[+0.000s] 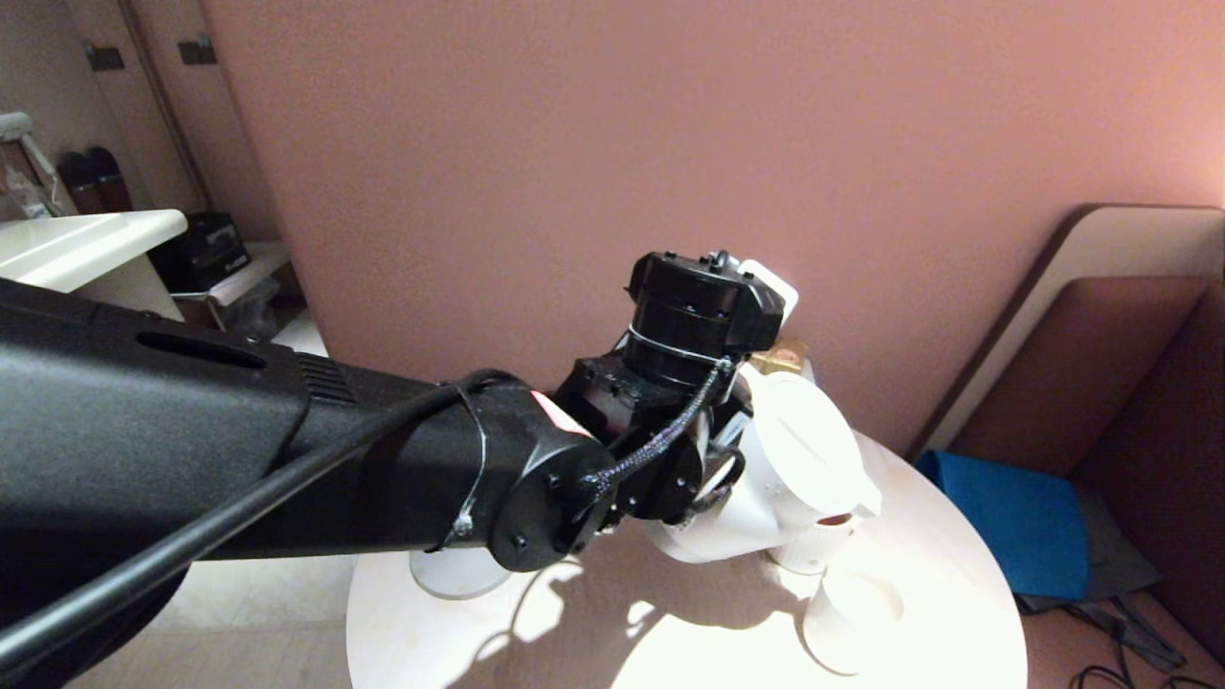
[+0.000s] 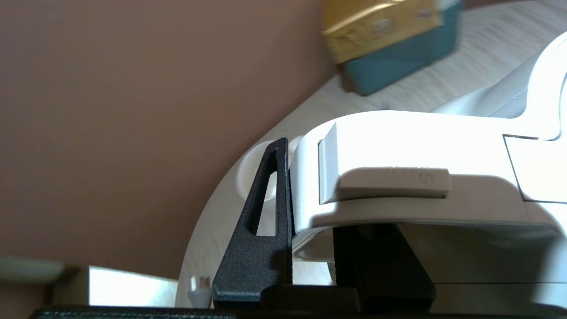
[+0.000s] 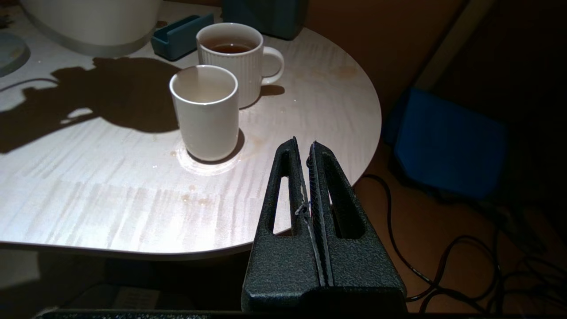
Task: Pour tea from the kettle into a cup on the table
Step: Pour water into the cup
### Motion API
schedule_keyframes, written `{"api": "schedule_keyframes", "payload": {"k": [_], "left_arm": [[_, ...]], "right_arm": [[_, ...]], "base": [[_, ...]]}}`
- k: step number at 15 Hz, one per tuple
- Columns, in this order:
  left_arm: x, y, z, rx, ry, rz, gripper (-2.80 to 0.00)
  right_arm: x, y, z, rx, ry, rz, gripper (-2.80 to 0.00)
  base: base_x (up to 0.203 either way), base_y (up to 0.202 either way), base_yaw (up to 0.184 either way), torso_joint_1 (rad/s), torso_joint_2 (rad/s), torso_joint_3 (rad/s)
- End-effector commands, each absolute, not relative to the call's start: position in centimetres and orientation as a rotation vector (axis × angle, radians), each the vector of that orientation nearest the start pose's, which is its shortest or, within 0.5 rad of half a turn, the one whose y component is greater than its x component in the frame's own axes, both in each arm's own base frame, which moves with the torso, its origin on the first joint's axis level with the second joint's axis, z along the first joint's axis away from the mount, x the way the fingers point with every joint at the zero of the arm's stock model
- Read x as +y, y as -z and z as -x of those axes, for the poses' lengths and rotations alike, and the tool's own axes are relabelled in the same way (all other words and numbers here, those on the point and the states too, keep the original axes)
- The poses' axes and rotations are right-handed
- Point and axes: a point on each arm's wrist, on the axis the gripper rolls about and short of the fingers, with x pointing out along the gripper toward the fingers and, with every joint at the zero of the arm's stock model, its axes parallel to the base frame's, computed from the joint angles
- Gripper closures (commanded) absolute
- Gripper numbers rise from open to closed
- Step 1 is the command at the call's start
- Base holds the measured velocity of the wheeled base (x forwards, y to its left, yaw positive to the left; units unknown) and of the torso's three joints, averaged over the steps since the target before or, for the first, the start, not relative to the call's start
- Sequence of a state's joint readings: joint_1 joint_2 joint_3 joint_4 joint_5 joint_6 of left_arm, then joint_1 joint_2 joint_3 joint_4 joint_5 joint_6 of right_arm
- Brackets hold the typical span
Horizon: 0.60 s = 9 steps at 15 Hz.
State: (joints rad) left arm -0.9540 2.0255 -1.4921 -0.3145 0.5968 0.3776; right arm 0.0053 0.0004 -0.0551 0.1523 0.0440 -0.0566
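The left gripper, jaws clamped on the kettle handle, is holding it near the ribbed mug, not pouring; next it must swing nearer toward the plain cup on the tabletop.

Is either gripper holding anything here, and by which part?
The left gripper is clamped on the loop handle of the large cream-white kettle. The right gripper is shut and holds nothing.

Café-like lounge: round table, padded bench, mugs
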Motion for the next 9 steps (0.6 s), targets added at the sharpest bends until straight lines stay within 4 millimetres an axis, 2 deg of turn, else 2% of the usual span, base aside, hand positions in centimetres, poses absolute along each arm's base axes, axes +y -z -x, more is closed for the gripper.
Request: {"api": "schedule_keyframes", "payload": {"k": [1, 9], "left_arm": [[-34.2, -21.4, -25.4, 0.094, 0.391, -0.564, 0.00], [-35.3, -20.6, -24.8, 0.078, 0.421, -0.655, 0.00]], "right_arm": [[0.1, -7.5, 2.8, 0.097, -0.052, 0.055, 0.00], [0.1, -7.5, 2.8, 0.097, -0.053, 0.055, 0.00]], "base": [[0.000, 0.000, 0.000, 0.000, 0.00, 0.000], [0.000, 0.000, 0.000, 0.000, 0.00, 0.000]]}}
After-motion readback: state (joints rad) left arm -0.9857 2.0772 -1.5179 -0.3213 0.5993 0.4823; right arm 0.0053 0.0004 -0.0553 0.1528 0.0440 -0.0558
